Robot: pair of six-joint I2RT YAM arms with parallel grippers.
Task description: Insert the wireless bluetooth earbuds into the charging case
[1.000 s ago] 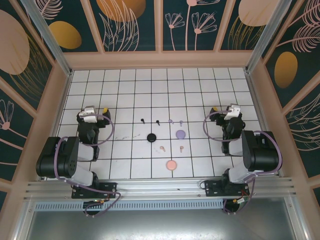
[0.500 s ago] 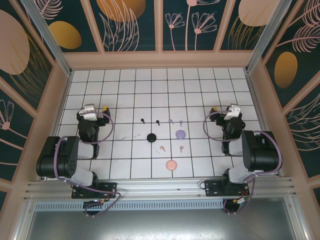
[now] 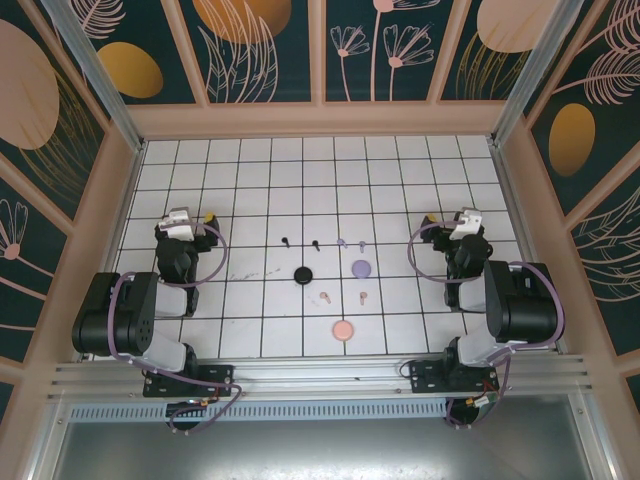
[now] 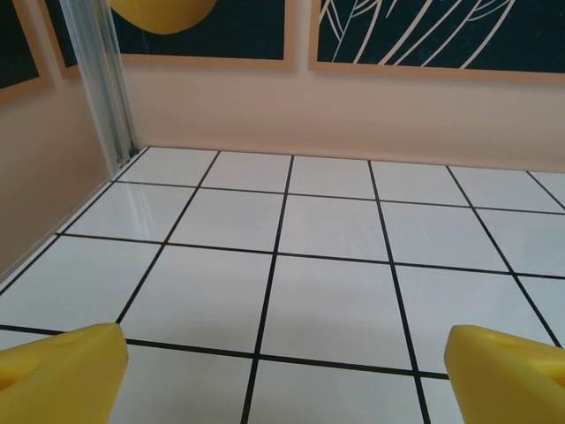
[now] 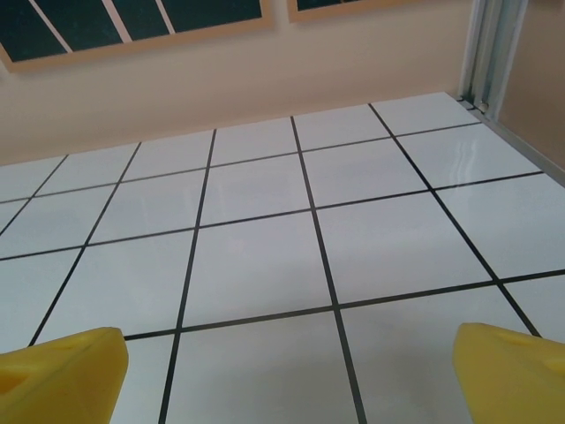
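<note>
A: Starting at the left gripper [image 4: 282, 380], how do the jaws stand?

B: Spread wide. Its yellow fingertips [image 4: 62, 371] sit in the two bottom corners of the left wrist view, with only bare white tile between them. Nothing is held or touched.

A: And the right gripper [image 5: 287, 380]?

B: The same. Its fingertips [image 5: 508, 371] are far apart over bare tile, gripping nothing.

A: Where are the earbuds?

B: All six lie loose on the tiled table [image 3: 250, 160], between the two arms and well apart from both. Seen from above, the black earbuds [image 3: 286, 241] are in one row with the lavender earbuds [image 3: 361, 243] to their right. The pink earbuds [image 3: 325, 296] lie a row nearer the arm bases.

A: And the cases?

B: Three round ones. The black case [image 3: 303, 273] is just on the near side of the black pair, and the lavender case [image 3: 361, 268] just on the near side of the lavender pair. The pink case [image 3: 342, 329] is closest to the bases, below the pink pair. Every earbud lies outside them.

A: Anything different from a second ago?

B: Little. The left wrist has edged slightly toward the far wall, and the right has hardly shifted. Earbuds and cases lie where they were.
</note>
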